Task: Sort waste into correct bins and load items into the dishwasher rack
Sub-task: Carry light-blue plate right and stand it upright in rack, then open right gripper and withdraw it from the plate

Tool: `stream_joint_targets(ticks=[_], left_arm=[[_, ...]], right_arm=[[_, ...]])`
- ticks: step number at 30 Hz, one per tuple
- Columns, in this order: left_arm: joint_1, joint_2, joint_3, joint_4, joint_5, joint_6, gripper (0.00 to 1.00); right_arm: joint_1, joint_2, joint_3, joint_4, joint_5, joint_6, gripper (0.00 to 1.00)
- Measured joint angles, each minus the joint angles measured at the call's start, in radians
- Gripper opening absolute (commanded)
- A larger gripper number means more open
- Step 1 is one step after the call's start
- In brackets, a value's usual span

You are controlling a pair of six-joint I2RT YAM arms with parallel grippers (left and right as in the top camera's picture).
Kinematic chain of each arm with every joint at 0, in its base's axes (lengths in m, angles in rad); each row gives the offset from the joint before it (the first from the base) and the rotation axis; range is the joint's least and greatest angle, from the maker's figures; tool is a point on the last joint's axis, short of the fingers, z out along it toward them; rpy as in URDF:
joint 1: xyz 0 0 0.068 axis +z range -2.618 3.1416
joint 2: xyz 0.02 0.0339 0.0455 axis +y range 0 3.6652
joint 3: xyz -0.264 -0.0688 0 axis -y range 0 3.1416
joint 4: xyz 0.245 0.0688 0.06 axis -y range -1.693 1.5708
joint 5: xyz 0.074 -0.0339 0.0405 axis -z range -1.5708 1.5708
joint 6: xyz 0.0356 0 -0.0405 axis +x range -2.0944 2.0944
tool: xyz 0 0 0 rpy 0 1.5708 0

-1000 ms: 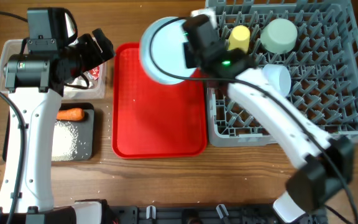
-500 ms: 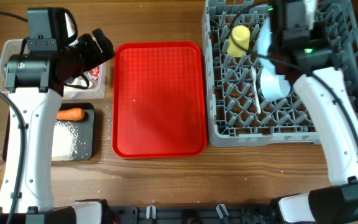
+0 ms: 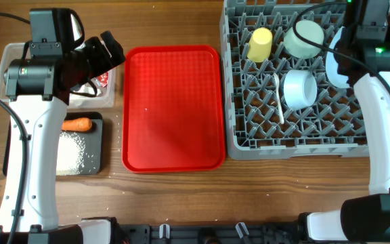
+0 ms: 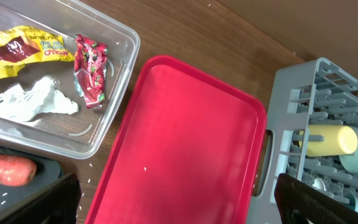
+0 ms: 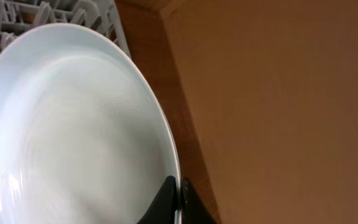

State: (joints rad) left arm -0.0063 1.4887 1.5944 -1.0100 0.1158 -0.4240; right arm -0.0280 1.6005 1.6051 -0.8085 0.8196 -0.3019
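My right gripper (image 5: 178, 193) is shut on the rim of the large pale blue plate (image 5: 73, 124). From overhead the plate (image 3: 334, 66) stands on edge over the right part of the grey dishwasher rack (image 3: 249, 139). The rack holds a yellow cup (image 3: 259, 43), two pale bowls (image 3: 304, 37) (image 3: 298, 89) and a white spoon (image 3: 277, 95). My left gripper (image 4: 179, 208) hangs open above the red tray (image 4: 185, 143). The clear tub (image 4: 114, 112) holds a yellow wrapper (image 4: 17, 50), a red wrapper (image 4: 89, 68) and a tissue wad (image 4: 36, 101).
The black tray (image 3: 93, 159) at the left holds an orange carrot (image 3: 76, 124) and white rice (image 3: 70, 152). A few rice grains lie on the wood beside it. The red tray (image 3: 175, 108) lies between the bins and the rack.
My right arm has carried the plate from above the red tray's far right corner across to the right side of the rack, turning it on edge. The left arm has not moved.
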Motion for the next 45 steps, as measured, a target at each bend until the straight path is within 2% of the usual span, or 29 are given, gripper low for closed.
stream_joint_targets(ticks=[6, 12, 15, 25, 29, 30, 32, 35, 36, 37, 38, 45], left_arm=[[0.0, 0.0, 0.0, 0.0, 0.0, 0.0, 1.0], [0.0, 0.0, 0.0, 0.0, 0.0, 0.0, 1.0], [0.0, 0.0, 0.0, 0.0, 0.0, 0.0, 1.0], [0.0, 0.0, 0.0, 0.0, 0.0, 0.0, 1.0], [0.0, 0.0, 0.0, 0.0, 0.0, 0.0, 1.0], [0.0, 0.0, 0.0, 0.0, 0.0, 0.0, 1.0], [0.0, 0.0, 0.0, 0.0, 0.0, 0.0, 1.0], [0.0, 0.0, 0.0, 0.0, 0.0, 0.0, 1.0], [0.0, 0.0, 0.0, 0.0, 0.0, 0.0, 1.0], [0.0, 0.0, 0.0, 0.0, 0.0, 0.0, 1.0], [0.0, 0.0, 0.0, 0.0, 0.0, 0.0, 1.0], [0.0, 0.0, 0.0, 0.0, 0.0, 0.0, 1.0]], right_arm=[[-0.002, 0.0, -0.056, 0.068, -0.024, -0.076, 0.04], [-0.031, 0.019, -0.107, 0.215, -0.042, -0.309, 0.04], [-0.051, 0.041, -0.123, 0.226, -0.047, -0.374, 0.04], [-0.054, 0.079, -0.125, 0.18, -0.142, -0.391, 0.04], [-0.054, 0.085, -0.125, 0.169, -0.204, -0.372, 0.1], [-0.054, 0.085, -0.125, 0.169, -0.214, -0.37, 0.13], [-0.054, 0.085, -0.125, 0.166, -0.225, -0.357, 0.39], [-0.054, 0.085, -0.125, 0.166, -0.245, -0.317, 0.54], [-0.054, 0.085, -0.125, 0.166, -0.25, -0.306, 0.64], [-0.054, 0.085, -0.125, 0.166, -0.258, -0.296, 0.86], [-0.054, 0.085, -0.125, 0.166, -0.267, -0.272, 1.0], [-0.051, 0.084, -0.124, 0.188, -0.286, -0.161, 1.0]])
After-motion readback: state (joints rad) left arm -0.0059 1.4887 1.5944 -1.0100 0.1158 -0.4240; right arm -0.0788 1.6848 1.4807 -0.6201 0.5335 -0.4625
